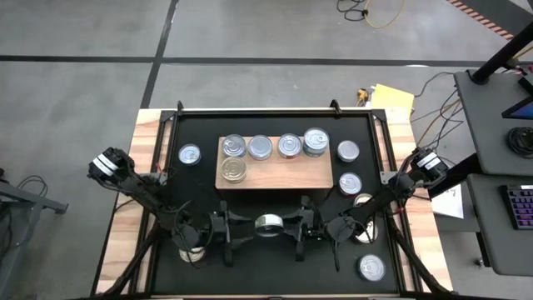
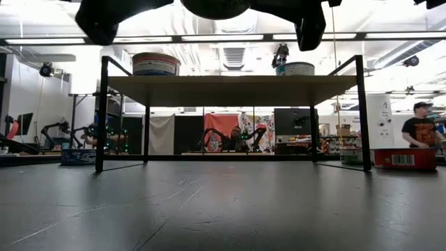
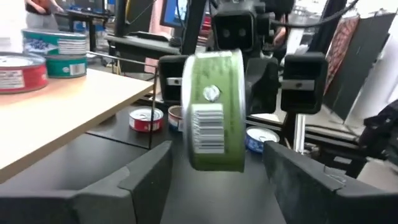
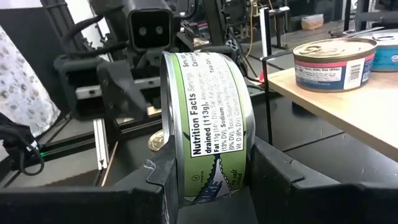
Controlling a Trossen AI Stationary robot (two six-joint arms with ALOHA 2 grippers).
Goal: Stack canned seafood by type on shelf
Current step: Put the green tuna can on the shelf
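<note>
Green-labelled can (image 4: 208,143) on edge, clenched in right pincer (image 4: 211,180); left pincer (image 3: 214,177) released around it.

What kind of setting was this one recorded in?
Probably a robotics lab or workshop: other robot arms stand on benches in the background, a monitor sits beyond the shelf, and the floor is bare concrete.

The scene is evenly lit from overhead; ceiling strip lights (image 2: 230,36) are seen glaring white in the low view. Only soft shadows are cast on the black mat (image 1: 275,258). The green-labelled can (image 3: 212,111) is blurred in the left wrist view, and the near fingers are defocused.
</note>
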